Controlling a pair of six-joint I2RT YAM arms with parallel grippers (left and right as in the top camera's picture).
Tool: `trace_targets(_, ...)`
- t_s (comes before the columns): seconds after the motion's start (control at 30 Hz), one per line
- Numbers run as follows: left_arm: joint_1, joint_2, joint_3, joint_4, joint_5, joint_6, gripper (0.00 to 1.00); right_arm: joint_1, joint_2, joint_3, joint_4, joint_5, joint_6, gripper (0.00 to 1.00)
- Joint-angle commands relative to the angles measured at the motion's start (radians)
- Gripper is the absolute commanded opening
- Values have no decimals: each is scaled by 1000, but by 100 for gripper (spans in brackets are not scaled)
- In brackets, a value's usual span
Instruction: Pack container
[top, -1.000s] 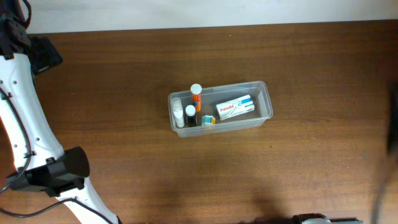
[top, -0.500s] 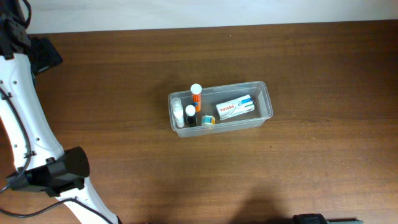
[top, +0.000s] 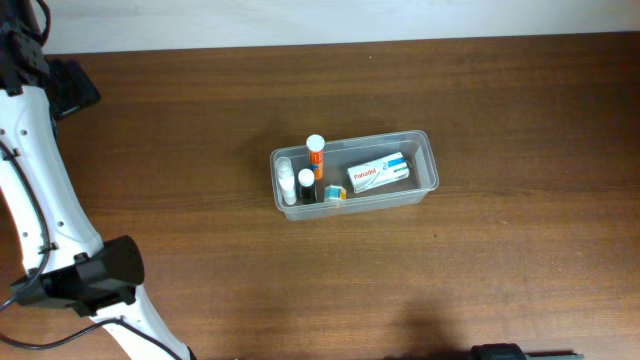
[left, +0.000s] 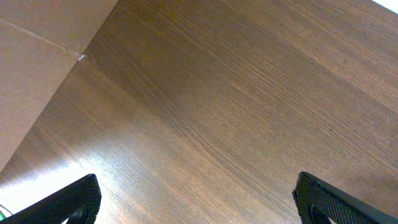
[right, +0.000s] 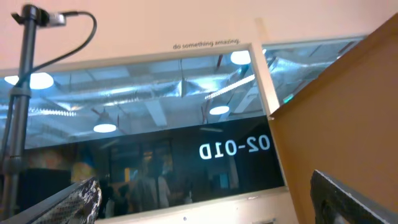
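My right arm had just swung clear of the table; its gripper (right: 199, 199) pointed at a window, jaws wide and empty, like my left gripper (left: 199, 199). The container (top: 354, 173) sat mid-table holding bottles and a medicine box (top: 379, 173), so packing looked finished.

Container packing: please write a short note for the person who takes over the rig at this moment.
Left gripper: open, empty, over bare table.
Right gripper: open, empty, its camera points up at the room, away from the table.
Container: mid-table, holding the medicine box, an orange bottle, two white-capped bottles and a small item.
Done: nothing loose shows on the table.
Left: perhaps nothing; confirm.
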Motion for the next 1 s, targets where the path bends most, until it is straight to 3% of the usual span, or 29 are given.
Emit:
trace_targets(0.0, 3, 5, 3, 0, -10, -10, 100, -7, -32, -10, -6, 56, -10, 98)
trace_targets(0.53, 3, 5, 3, 0, -10, -10, 100, -6, -62, -10, -6, 200, -10, 98)
trace_targets(0.73, 3, 5, 3, 0, -10, -10, 100, -5, -76, -16, -6, 108, -7, 98)
trace_targets(0.97, 3, 5, 3, 0, -10, -10, 100, -5, -76, -214, -6, 56, 45, 98)
